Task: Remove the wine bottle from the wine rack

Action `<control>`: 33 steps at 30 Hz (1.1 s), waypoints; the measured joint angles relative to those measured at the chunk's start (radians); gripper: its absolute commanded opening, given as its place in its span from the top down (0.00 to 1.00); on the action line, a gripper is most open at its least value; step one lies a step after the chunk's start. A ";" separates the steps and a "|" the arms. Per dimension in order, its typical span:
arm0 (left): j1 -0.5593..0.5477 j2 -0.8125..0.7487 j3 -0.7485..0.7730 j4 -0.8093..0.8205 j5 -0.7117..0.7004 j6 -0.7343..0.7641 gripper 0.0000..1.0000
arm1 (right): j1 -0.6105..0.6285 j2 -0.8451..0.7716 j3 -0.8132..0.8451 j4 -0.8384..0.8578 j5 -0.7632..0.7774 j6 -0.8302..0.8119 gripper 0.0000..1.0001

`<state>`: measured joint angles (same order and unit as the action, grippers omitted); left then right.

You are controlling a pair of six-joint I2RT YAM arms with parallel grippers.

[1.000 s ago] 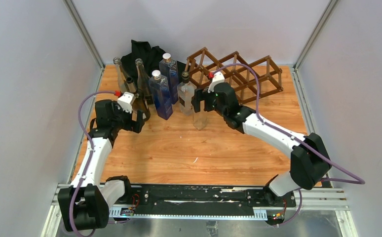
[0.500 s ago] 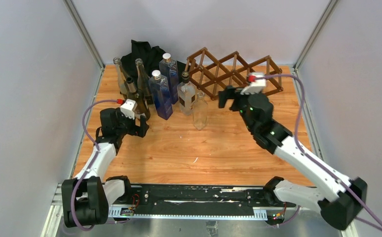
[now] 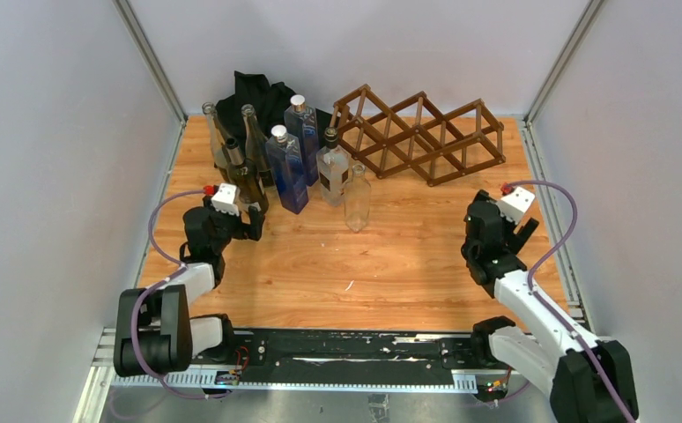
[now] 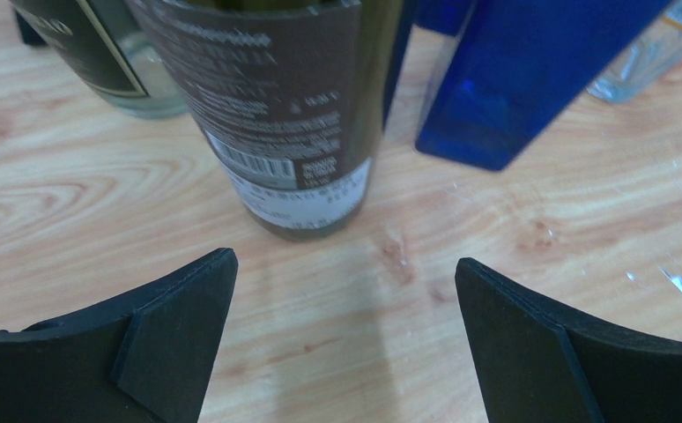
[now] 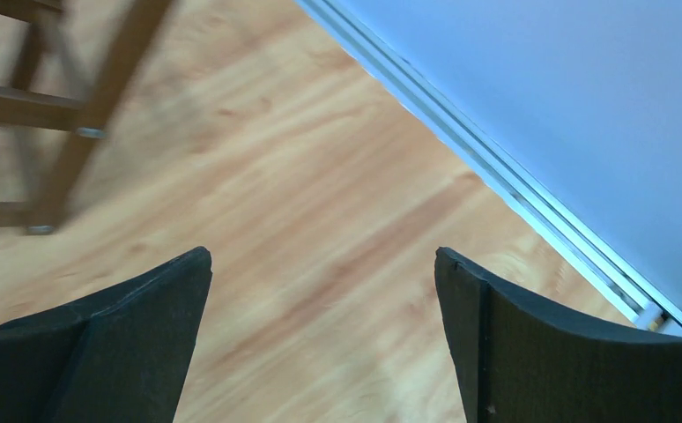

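Observation:
The dark brown lattice wine rack [image 3: 421,137] stands at the back right of the table, and I see no bottle in its cells. Its corner shows in the right wrist view [image 5: 55,106]. A small clear bottle [image 3: 356,198] stands upright on the table, left of the rack. My right gripper [image 3: 496,222] is open and empty near the right edge [image 5: 322,291], well apart from the rack. My left gripper [image 3: 251,226] is open and empty [image 4: 346,291]. It sits just in front of a dark green bottle with a brown label [image 4: 285,115].
Several upright bottles stand at the back left: dark ones [image 3: 240,167], blue ones [image 3: 289,167] [image 4: 531,79] and a clear one [image 3: 331,167]. A black cloth [image 3: 254,92] lies behind them. Grey walls and a metal rail [image 5: 496,176] bound the table.
My right arm has drawn back from the small clear bottle to the near right, leaving it standing. My left gripper has lowered slightly.

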<state>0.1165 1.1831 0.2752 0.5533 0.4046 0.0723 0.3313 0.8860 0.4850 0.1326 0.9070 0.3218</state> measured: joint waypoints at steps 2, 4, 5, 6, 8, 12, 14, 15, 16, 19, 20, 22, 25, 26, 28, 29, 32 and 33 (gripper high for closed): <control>0.000 0.023 -0.008 0.081 -0.020 -0.011 0.00 | -0.056 0.024 -0.057 0.030 0.003 0.015 0.01; 0.000 0.056 -0.017 0.180 -0.040 -0.026 0.00 | -0.107 0.046 -0.119 0.080 0.002 0.027 0.00; 0.000 0.076 -0.023 0.227 -0.044 -0.032 0.00 | -0.124 0.055 -0.142 0.102 0.001 0.028 0.00; 0.000 0.104 -0.034 0.293 -0.050 -0.040 0.00 | -0.142 0.064 -0.168 0.140 -0.005 0.031 0.00; -0.006 0.145 -0.040 0.332 -0.068 -0.049 0.00 | -0.170 0.086 -0.208 0.204 -0.017 0.030 0.00; -0.045 0.150 -0.040 0.354 -0.126 -0.046 0.00 | -0.208 0.142 -0.217 0.317 -0.049 -0.001 0.00; -0.068 0.150 -0.043 0.372 -0.162 -0.038 0.00 | -0.215 0.174 -0.214 0.364 -0.067 -0.028 0.00; -0.078 0.157 -0.058 0.415 -0.180 -0.035 0.00 | -0.216 0.183 -0.214 0.382 -0.073 -0.040 0.00; -0.084 0.168 -0.077 0.465 -0.188 -0.034 0.00 | -0.216 0.188 -0.214 0.394 -0.078 -0.051 0.00; -0.093 0.183 -0.119 0.502 -0.214 -0.027 0.00 | -0.217 0.189 -0.214 0.441 -0.116 -0.089 0.00; -0.095 0.182 -0.119 0.497 -0.223 -0.026 0.00 | -0.217 0.187 -0.214 0.453 -0.138 -0.111 0.00; -0.095 0.187 -0.116 0.517 -0.238 -0.026 0.00 | -0.217 0.191 -0.216 0.469 -0.160 -0.136 0.00; -0.095 0.187 -0.113 0.520 -0.253 -0.026 0.00 | -0.214 0.229 -0.244 0.541 -0.186 -0.169 0.00; -0.095 0.187 -0.113 0.521 -0.255 -0.026 0.00 | -0.213 0.249 -0.249 0.547 -0.200 -0.185 0.00; -0.095 0.188 -0.113 0.524 -0.259 -0.026 0.00 | -0.211 0.293 -0.248 0.570 -0.213 -0.209 0.00; -0.095 0.188 -0.113 0.523 -0.260 -0.026 0.00 | -0.210 0.314 -0.249 0.591 -0.220 -0.219 0.00; -0.095 0.189 -0.111 0.523 -0.259 -0.026 0.00 | -0.209 0.412 -0.253 0.712 -0.269 -0.284 0.00; -0.095 0.189 -0.111 0.523 -0.259 -0.026 0.00 | -0.209 0.433 -0.252 0.730 -0.296 -0.302 0.00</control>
<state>0.0219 1.3720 0.1646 1.0760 0.1452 0.0467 0.1223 1.3186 0.2329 0.8627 0.6106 0.0196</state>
